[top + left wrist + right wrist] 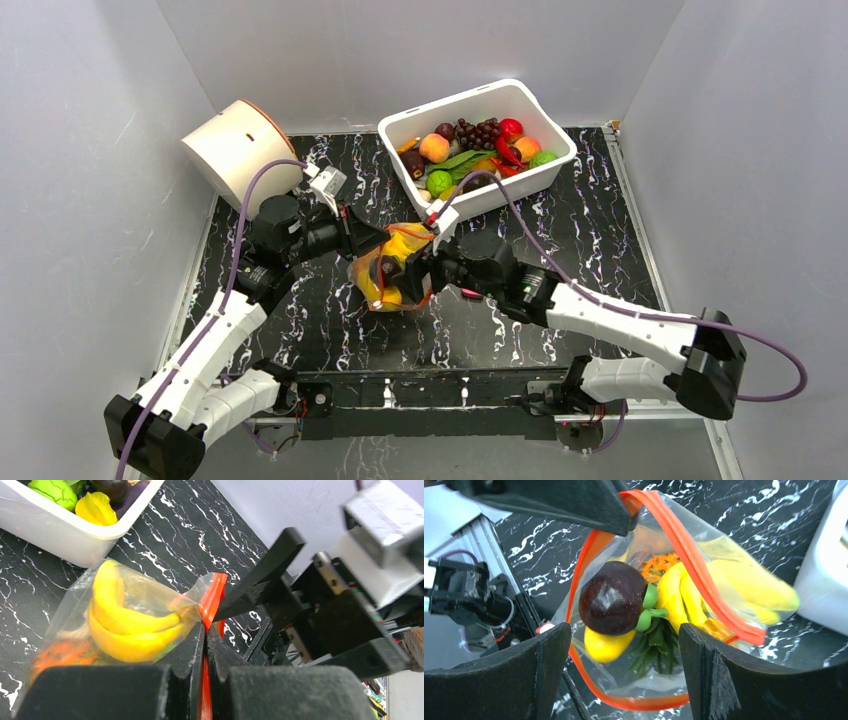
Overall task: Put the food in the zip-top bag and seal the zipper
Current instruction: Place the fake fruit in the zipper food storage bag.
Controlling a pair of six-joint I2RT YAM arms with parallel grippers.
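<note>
From above, the zip-top bag (392, 280) is held up over the desk (600, 270) between both arms, already filled with food. From the left wrist, the left end effector (205, 640) is clamped tight on the zipper (212, 595), with the banana bunch (125, 625) just behind the film. From the right wrist, the right end effector (624, 650) stands wide and holds nothing, and the dark purple fruit (611, 605) sits straight ahead in the gaping mouth. The strip runs away from the left's pinch, so the right seems best placed to press along it.

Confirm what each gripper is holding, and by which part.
The left gripper is shut on the zip-top bag, pinching the zipper strip at its mouth. The right gripper is open at the bag's mouth, gripping nothing.
</note>
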